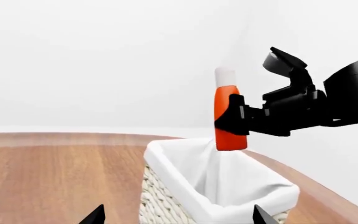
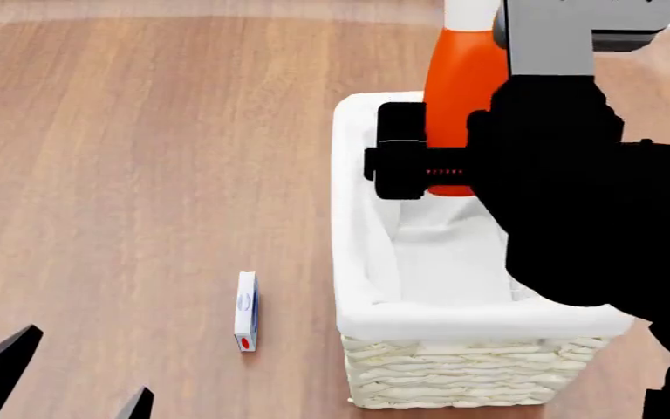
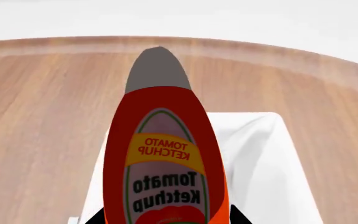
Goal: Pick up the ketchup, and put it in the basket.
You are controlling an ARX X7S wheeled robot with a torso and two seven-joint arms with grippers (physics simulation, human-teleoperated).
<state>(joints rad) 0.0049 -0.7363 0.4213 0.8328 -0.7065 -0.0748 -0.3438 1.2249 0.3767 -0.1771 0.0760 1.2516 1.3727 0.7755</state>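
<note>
orange-red ketchup (image 2: 463,83) is held upright, clenched in the right gripper (image 2: 428,166) directly above the far end of the basket (image 2: 365,253), positioned for lowering inside. left gripper (image 2: 62,375) hangs released over the near desk (image 2: 137,175).

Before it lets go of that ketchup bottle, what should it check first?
1. Right gripper shut on the ketchup: ok.
2. Bottle upright, cap on top: ok.
3. Bottle over the basket opening: ok in the left wrist view.
4. Bottle bottom low enough for a gentle drop: not ok, it hangs above the rim.
5. Basket liner free of other items: ok where visible.
6. Left gripper apart from the basket: ok.
</note>
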